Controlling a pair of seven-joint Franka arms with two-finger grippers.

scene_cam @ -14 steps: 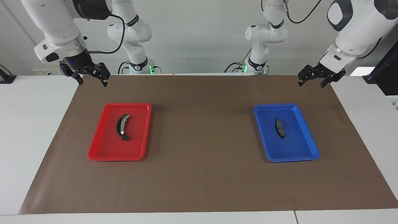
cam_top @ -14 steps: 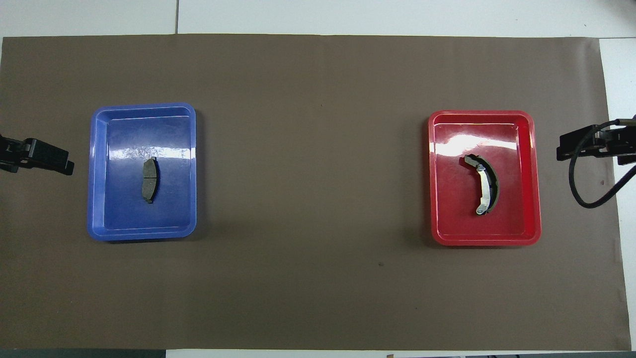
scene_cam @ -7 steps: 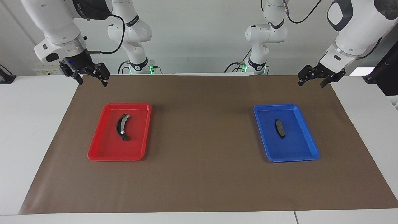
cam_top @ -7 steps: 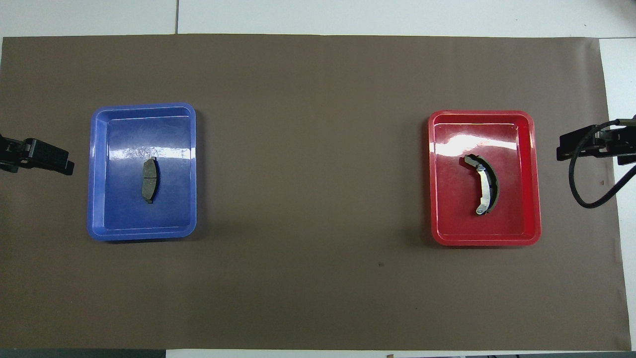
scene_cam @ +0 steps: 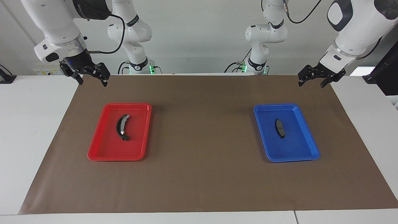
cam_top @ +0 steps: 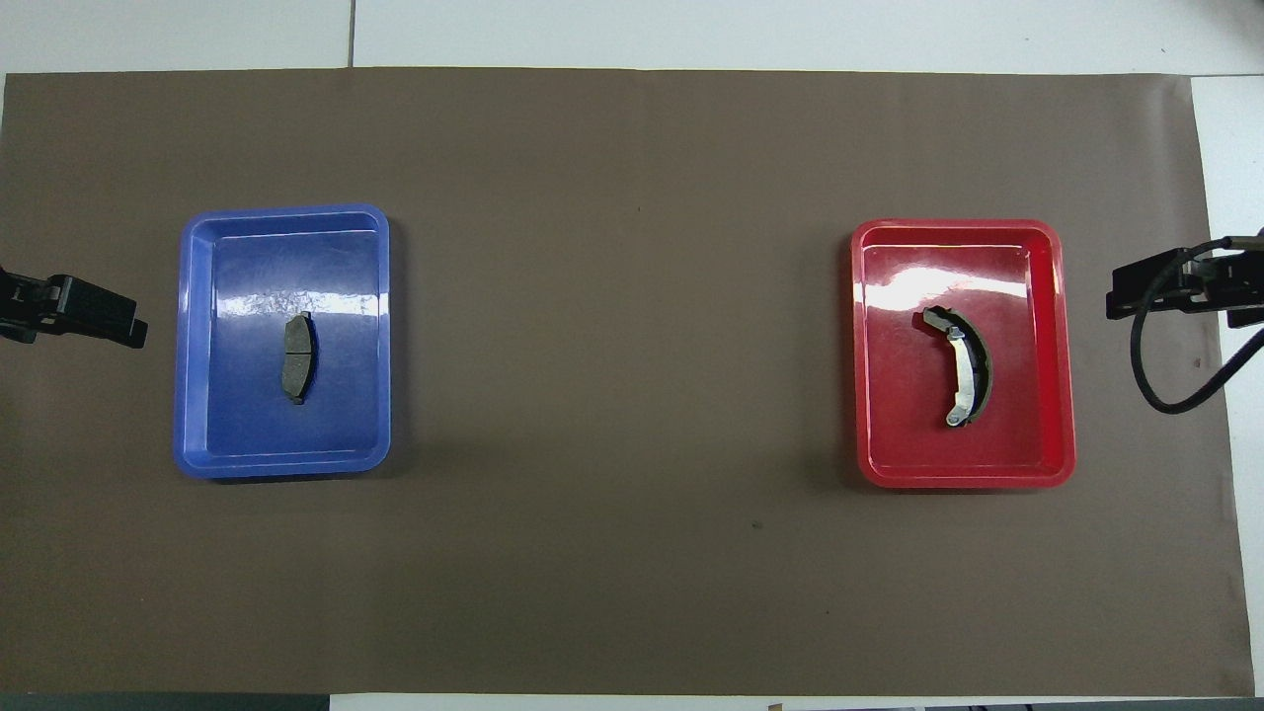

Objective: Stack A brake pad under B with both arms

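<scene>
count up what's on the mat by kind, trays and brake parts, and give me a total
Trays: 2, red tray and blue tray
Brake parts: 2, short pad in the blue one, long crescent in the red one
Total: 4

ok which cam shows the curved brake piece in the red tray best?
Overhead view: brake piece B is seen flat-on in the red tray, with its full arc, dark lining and silvery web clear. The facing view shows it smaller and foreshortened, with only the silver ends catching light.
</scene>
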